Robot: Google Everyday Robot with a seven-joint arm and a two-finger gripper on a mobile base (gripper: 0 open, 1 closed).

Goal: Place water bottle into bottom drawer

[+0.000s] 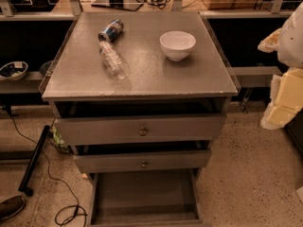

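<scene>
Water bottle [113,60] lies on cabinet [156,82], label unreadable; gripper [284,98] far right

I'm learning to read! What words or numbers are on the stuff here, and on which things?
Can: print too blurred to read.
Bottle: label band too small to read.
Bowl and bottom drawer: no text.
Tool, at the right edge: no text shows.
</scene>
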